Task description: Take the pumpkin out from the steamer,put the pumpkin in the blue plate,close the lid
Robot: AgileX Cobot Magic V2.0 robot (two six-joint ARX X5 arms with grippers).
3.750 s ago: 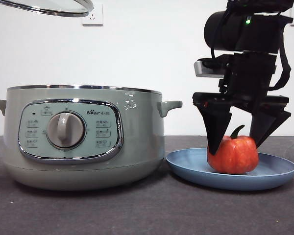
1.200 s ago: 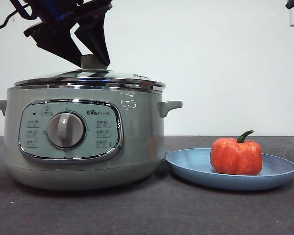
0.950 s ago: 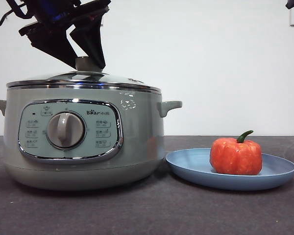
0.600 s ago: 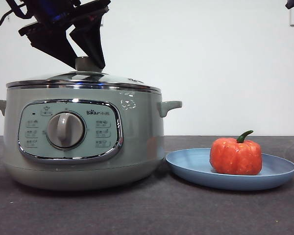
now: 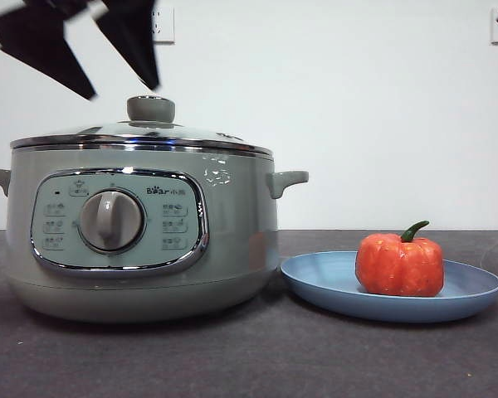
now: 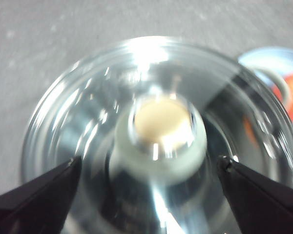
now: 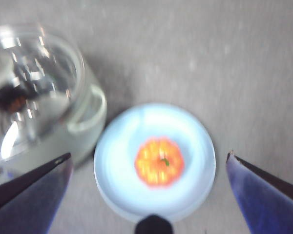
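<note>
the steamer (image 5: 141,232) is showing the brand "bear" followed by two small chinese characters, printed on its control panel (image 5: 119,220) just above and right of the dial (image 5: 110,220). small button labels are sitting on both sides of the dial, too small to read. nothing else is carrying legible text.

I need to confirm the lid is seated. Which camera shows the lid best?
The front view: the lid lies level on the pot, its rim meeting the pot's all along. The left wrist view looks straight down on its knob and glass, blurred. The right wrist view catches only part of it, blurred.
</note>
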